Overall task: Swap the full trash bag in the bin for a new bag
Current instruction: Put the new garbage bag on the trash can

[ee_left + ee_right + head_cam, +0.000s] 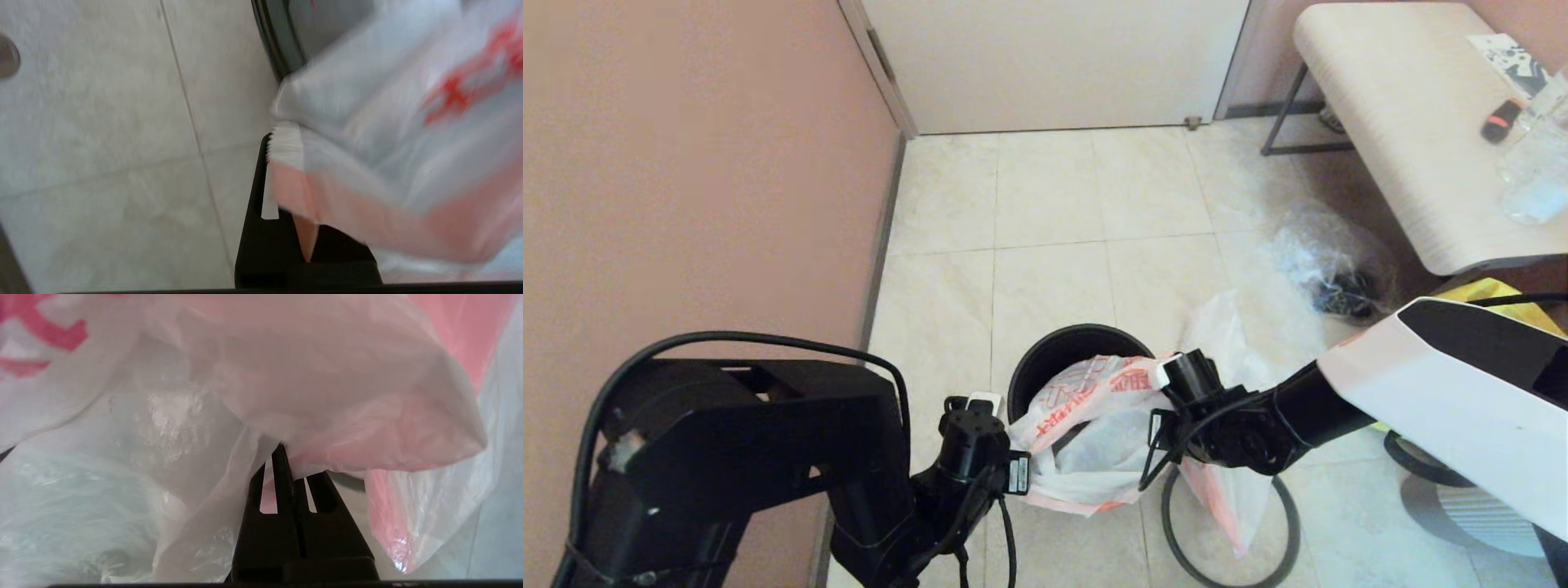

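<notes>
Head view shows the white, red-printed bag [1094, 425] stretched over the near side of the black bin [1045, 359], left gripper [1018, 471] and right gripper [1164, 392] each pinching an opposite edge; the grey hoop [1229, 531] lies beside the bin.

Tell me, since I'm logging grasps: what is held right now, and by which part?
Both grippers hold the new bag by opposite edges of its mouth: the left gripper on one side, the right gripper on the other, spread above the bin.
</notes>
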